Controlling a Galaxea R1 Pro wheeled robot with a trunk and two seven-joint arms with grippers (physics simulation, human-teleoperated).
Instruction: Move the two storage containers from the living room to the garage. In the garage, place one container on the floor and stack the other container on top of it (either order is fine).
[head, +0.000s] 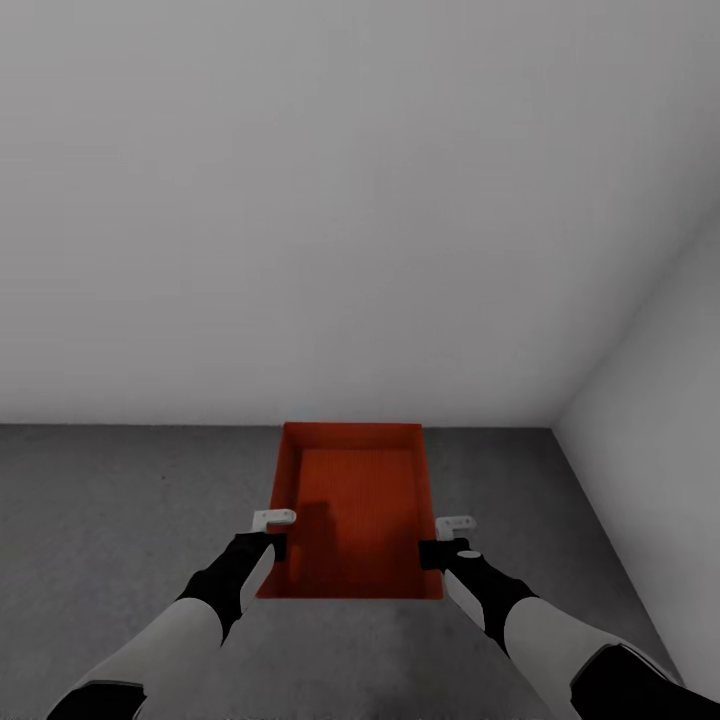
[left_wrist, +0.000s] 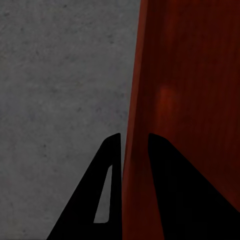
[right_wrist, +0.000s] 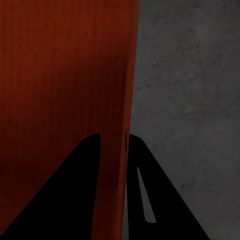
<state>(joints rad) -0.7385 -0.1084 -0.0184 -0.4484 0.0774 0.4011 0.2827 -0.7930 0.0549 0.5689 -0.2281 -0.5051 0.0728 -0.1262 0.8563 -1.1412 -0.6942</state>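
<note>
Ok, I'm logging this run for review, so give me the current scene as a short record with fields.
room: pale grey walls, corner ahead to the right
floor: dark grey, rough
container: one orange-red lidless box, empty, near the far wall
left gripper: shut on the container's left side wall
right gripper: shut on its right side wall
container on floor or lifted: cannot tell

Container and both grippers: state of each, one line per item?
Container: upright, empty, near the grey wall; each side wall in a gripper; the views don't settle whether it rests on the floor.
Left gripper: shut on the container's left wall, one finger inside, one outside.
Right gripper: shut on the container's right wall, same straddling grip.
</note>
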